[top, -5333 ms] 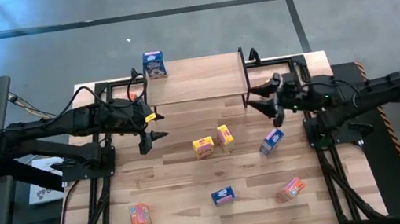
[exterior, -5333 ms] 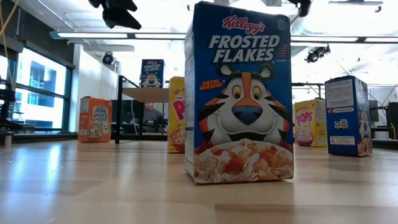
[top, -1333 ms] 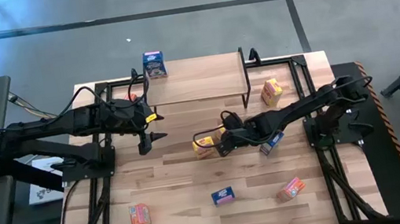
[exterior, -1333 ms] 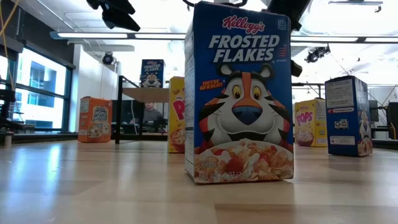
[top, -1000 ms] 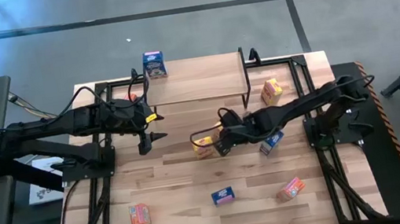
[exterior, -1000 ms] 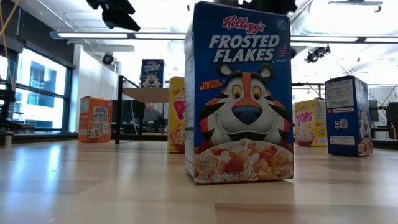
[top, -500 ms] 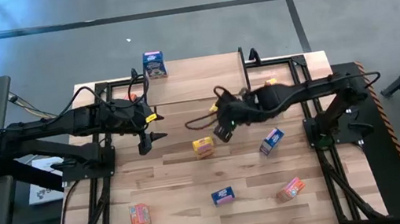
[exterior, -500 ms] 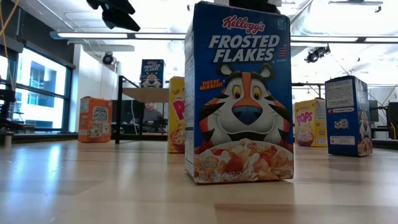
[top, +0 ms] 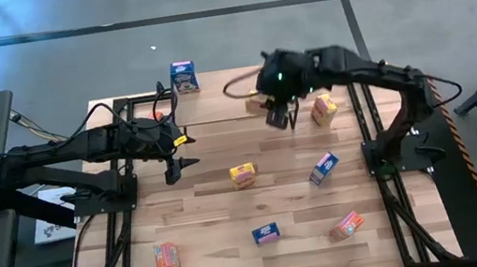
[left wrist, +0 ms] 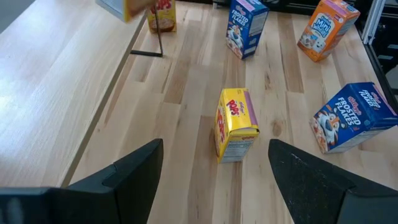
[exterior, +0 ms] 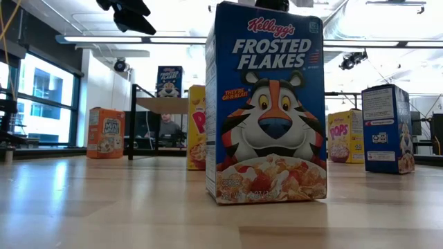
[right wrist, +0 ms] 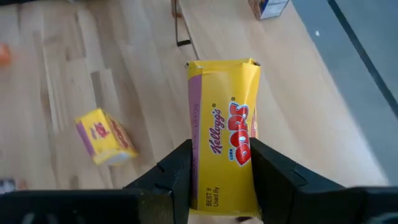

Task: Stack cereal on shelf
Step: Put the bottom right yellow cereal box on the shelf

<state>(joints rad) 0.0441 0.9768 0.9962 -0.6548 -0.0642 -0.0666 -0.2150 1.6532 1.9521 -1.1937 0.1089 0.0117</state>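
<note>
My right gripper (top: 276,116) is shut on a yellow cereal box (right wrist: 222,118) and hangs above the right part of the shelf (top: 233,94), a light wood platform at the table's far side. One blue cereal box (top: 182,75) stands on the shelf's far left corner. Other cereal boxes rest on the table: yellow ones (top: 243,174) (top: 322,109), blue ones (top: 323,168) (top: 266,234) and orange ones (top: 166,256) (top: 347,225). My left gripper (top: 177,166) waits open, left of the middle, above the table. My right gripper pinches the yellow box between its two fingers (right wrist: 177,174), one on each of two opposite faces (right wrist: 199,168), at the end nearest the wrist. The fingers slant down from above and lie along the box. The box is lifted clear, its far end (right wrist: 222,65) pointing away from the wrist.
The shelf's black leg (right wrist: 179,25) shows just beyond the held box. In the low view a large blue cereal box (exterior: 266,104) fills the middle. Bare wood lies between the scattered boxes and along most of the shelf top.
My right gripper, shut on the yellow box, has risen from the table's middle and swung toward the far edge, rolling its wrist. The box has left its place beside the other yellow box and now hangs clear over the shelf's right part.
</note>
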